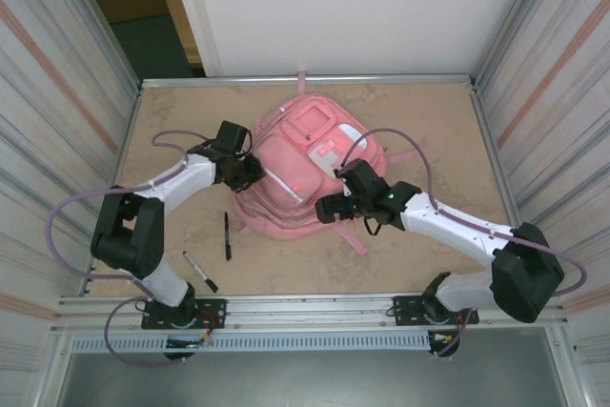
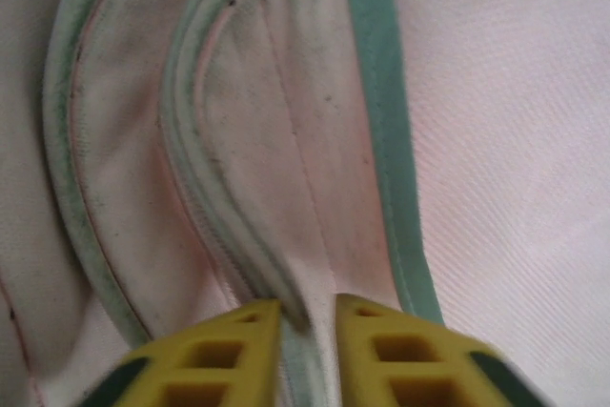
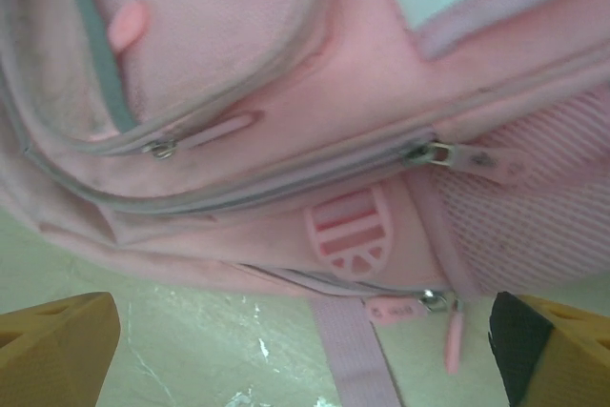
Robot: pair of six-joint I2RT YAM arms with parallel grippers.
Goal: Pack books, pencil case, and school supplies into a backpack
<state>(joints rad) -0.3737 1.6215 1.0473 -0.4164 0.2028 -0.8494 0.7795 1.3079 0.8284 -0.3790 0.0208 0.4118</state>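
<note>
Yellow fingers (image 2: 229, 355) of my left gripper (image 2: 307, 316) stand narrow, pinching a piped seam fold on the large pink fabric backpack (image 1: 286, 164), which lies flat mid-table. I judge the pinch is there to steady the bag for opening. My right gripper (image 3: 305, 359) hovers spread wide by the bag's near edge, over a zip pull (image 3: 457, 159), holding nothing. Two slim pens, one black and one white with a black end, lie on the sandy table (image 1: 448, 111), near left of the bag.

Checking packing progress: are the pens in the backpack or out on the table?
Out. One pen lies on the table just left of the backpack; the other pen lies nearer the front edge.
</note>
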